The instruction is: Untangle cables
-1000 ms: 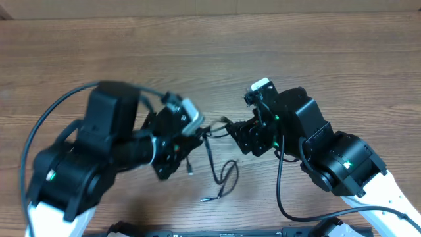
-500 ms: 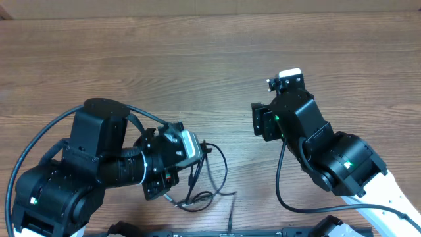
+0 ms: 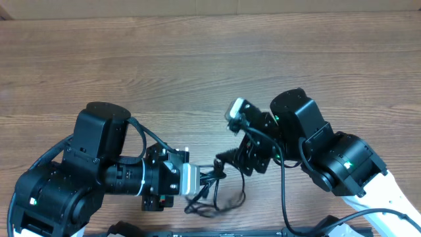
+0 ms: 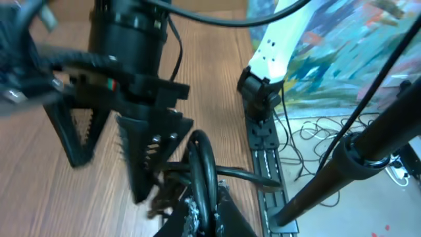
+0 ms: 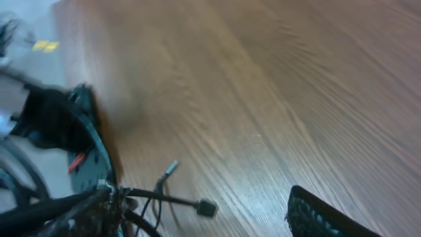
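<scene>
The cables (image 3: 214, 196) are thin black wires bunched in loose loops near the table's front edge, between the two arms. My left gripper (image 3: 196, 182) points right and is shut on one black loop (image 4: 199, 168), which rises from between its fingers. My right gripper (image 3: 228, 160) hangs just right of the bunch, tilted down to the left. Its two toothed fingers (image 4: 152, 155) stand apart with nothing between them. In the right wrist view a cable end with a small plug (image 5: 206, 208) hangs above the wood, with one right finger (image 5: 322, 217) at the bottom right.
A black rail (image 3: 230, 232) runs along the table's front edge, close under the cable bunch. Bare wooden tabletop (image 3: 210, 72) fills the far half. Off the table, the left wrist view shows a black stand pole (image 4: 355, 151) and loose floor wires (image 4: 316, 131).
My left gripper has pulled the cables down toward the front edge. My right gripper drew away up and to the right, then came back down-left beside the bunch.
</scene>
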